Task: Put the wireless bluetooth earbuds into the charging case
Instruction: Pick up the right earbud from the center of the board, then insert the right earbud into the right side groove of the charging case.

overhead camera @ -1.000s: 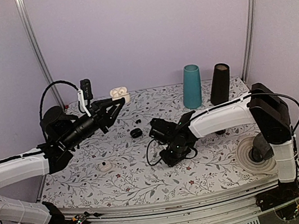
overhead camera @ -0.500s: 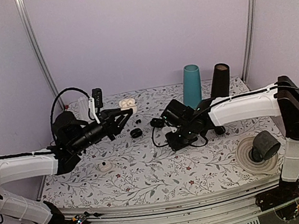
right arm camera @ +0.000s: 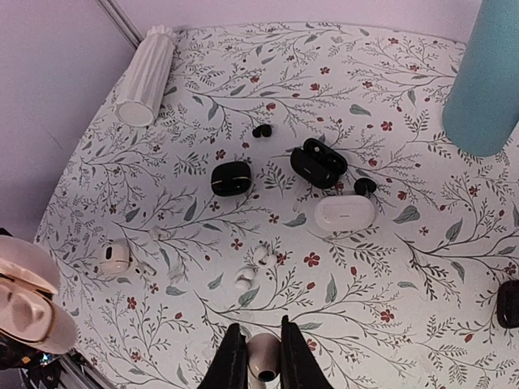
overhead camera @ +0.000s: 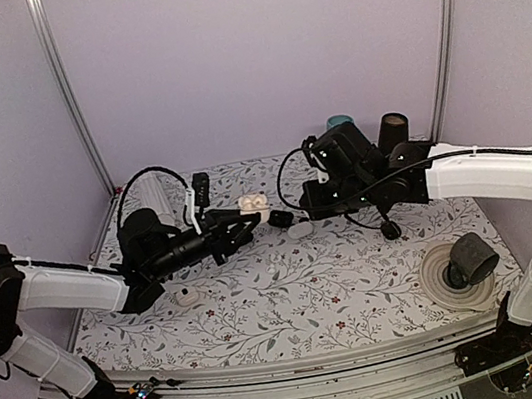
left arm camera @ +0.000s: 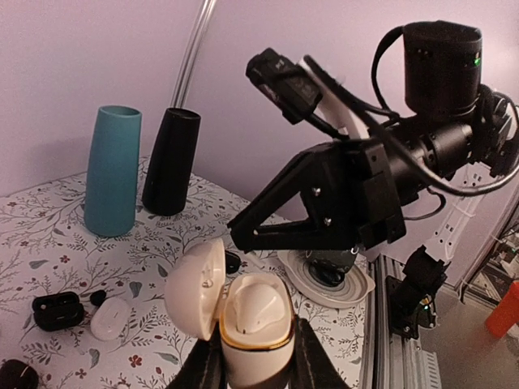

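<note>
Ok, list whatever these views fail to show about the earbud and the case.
Right wrist: the earbud in the right gripper is cut off by the bottom edge, the charging case by the left edge.
Top view: that earbud is too small, lost behind the gripper's fingers.
Left wrist: the case's sockets, full or empty, blur into glossy white.

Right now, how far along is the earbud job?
Done: the charging case is off the table, its lid flipped open, clamped in the left gripper. In hand: the right gripper is shut on one white earbud, apart from the case. Left: seat that bud, then the other; loose white buds lie on the table. Whether the case already holds a bud, I cannot tell.
</note>
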